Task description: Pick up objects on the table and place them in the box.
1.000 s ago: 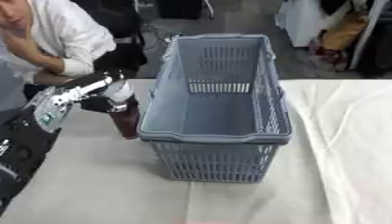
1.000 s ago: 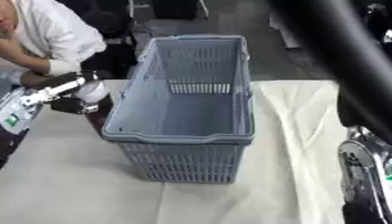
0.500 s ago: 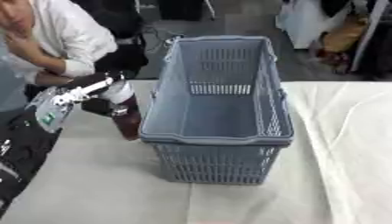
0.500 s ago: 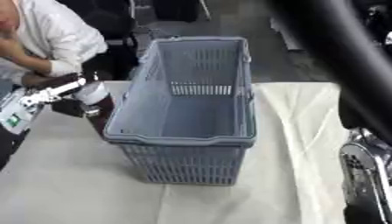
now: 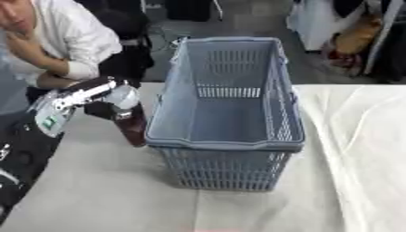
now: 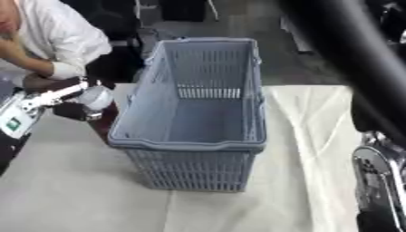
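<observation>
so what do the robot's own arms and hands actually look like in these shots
The left arm is mostly black, ending in a silver-white wrist section with a small green marking, then a dark left hand. The right arm shows only in the right eye view: a thick black limb along the edge, with a shiny silver joint. Its hand is out of view.

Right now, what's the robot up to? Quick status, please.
Left hand at a dark red bottle beside the grey basket, grip unclear. Basket looks empty. Right hand not seen. Nothing blocking the basket's open top.
</observation>
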`<state>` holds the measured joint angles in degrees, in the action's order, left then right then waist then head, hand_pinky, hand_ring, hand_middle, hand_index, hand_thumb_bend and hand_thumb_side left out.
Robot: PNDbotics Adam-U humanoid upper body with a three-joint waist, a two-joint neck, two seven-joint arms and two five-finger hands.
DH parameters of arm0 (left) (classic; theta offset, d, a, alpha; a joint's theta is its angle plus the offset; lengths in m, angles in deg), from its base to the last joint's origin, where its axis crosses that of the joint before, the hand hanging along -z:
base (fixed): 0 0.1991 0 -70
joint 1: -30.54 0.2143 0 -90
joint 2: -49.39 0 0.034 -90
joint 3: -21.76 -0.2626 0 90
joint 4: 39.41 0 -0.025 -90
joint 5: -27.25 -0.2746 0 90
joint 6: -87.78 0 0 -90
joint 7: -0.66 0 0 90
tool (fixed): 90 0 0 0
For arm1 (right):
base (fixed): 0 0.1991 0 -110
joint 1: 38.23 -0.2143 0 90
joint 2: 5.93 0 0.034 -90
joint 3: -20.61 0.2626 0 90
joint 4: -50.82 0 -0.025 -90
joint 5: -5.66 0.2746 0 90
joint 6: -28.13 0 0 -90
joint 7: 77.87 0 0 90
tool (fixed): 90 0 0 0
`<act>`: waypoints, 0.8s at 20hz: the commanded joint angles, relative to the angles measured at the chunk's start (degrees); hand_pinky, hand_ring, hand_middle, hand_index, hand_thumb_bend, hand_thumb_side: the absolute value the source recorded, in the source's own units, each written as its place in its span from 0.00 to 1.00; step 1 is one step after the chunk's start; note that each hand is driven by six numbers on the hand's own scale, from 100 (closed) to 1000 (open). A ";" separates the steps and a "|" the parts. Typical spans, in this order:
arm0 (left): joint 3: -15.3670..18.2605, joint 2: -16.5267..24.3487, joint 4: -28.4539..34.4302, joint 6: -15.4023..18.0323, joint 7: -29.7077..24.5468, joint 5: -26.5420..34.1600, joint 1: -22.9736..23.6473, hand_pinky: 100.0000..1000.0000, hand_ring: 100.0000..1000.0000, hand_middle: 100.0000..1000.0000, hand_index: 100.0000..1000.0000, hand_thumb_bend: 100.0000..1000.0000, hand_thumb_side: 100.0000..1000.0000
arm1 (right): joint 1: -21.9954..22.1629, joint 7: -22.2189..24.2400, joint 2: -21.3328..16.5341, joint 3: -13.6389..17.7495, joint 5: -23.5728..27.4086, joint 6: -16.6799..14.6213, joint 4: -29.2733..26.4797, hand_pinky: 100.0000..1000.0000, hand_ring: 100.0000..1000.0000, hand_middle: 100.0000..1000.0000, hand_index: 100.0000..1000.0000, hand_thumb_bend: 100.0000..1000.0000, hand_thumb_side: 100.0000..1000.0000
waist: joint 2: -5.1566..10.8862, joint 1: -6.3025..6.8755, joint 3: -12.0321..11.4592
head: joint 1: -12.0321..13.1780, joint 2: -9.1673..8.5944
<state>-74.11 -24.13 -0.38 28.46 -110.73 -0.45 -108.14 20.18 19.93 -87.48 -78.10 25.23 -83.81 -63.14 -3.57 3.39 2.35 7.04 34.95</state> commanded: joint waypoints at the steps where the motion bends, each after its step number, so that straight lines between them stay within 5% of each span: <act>1: -0.38 0.33 0.00 -0.41 -0.93 0.98 0.18 0.00 0.23 0.59 0.69 0.53 0.62 | -1.18 0.08 -0.05 0.13 0.34 -0.03 -0.63 0.22 0.43 0.56 0.80 0.00 1.00 | 0.45 -0.21 -0.09 | 0.08 -0.40; 2: -0.43 0.31 0.17 -0.37 -0.84 1.24 0.25 0.00 0.24 0.60 0.71 0.55 0.62 | -1.19 0.06 -0.05 0.13 0.35 -0.05 -0.63 0.22 0.43 0.56 0.80 0.00 1.00 | 0.45 -0.21 -0.09 | 0.08 -0.37; 3: -0.49 0.29 0.31 -0.32 -0.70 1.42 0.31 0.00 0.21 0.53 0.57 0.41 0.63 | -1.20 0.05 -0.05 0.13 0.36 -0.07 -0.63 0.22 0.43 0.56 0.79 0.00 1.00 | 0.45 -0.21 -0.08 | 0.09 -0.35; 4: -0.56 0.27 0.44 -0.18 -0.43 1.49 0.37 0.00 0.21 0.53 0.57 0.41 0.63 | -1.22 0.03 -0.04 0.13 0.37 -0.09 -0.63 0.22 0.43 0.56 0.79 0.00 1.00 | 0.46 -0.22 -0.06 | 0.10 -0.35; 5: -0.63 0.27 0.52 -0.07 -0.10 1.44 0.43 0.00 0.18 0.47 0.44 0.34 0.63 | -1.23 0.01 -0.03 0.13 0.39 -0.12 -0.63 0.22 0.43 0.56 0.79 0.00 1.00 | 0.45 -0.22 -0.05 | 0.09 -0.35; 9: -0.67 0.14 0.75 0.71 2.43 0.24 0.60 0.00 0.16 0.35 0.24 0.21 0.66 | -1.29 -0.17 -0.01 0.15 0.44 -0.26 -0.63 0.22 0.43 0.55 0.79 0.00 1.00 | 0.43 -0.22 -0.01 | 0.08 -0.32; 13: -0.62 -0.13 0.84 2.81 7.52 -1.00 0.91 0.00 0.00 0.17 0.22 0.11 0.67 | -1.35 -0.36 0.04 0.15 0.49 -0.36 -0.63 0.22 0.43 0.55 0.79 0.00 1.00 | 0.39 -0.23 0.06 | 0.05 -0.31; 16: -0.77 -0.35 0.50 4.42 11.32 -2.45 1.20 0.00 0.00 0.13 0.21 0.05 0.65 | -1.42 -0.49 0.08 0.16 0.52 -0.46 -0.63 0.22 0.43 0.55 0.79 0.00 1.00 | 0.37 -0.24 0.09 | 0.03 -0.28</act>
<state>-74.54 -24.86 0.08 32.37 -100.78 -2.04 -106.85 20.11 19.63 -87.48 -78.09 25.63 -84.11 -63.14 -3.63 3.35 2.37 7.04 34.95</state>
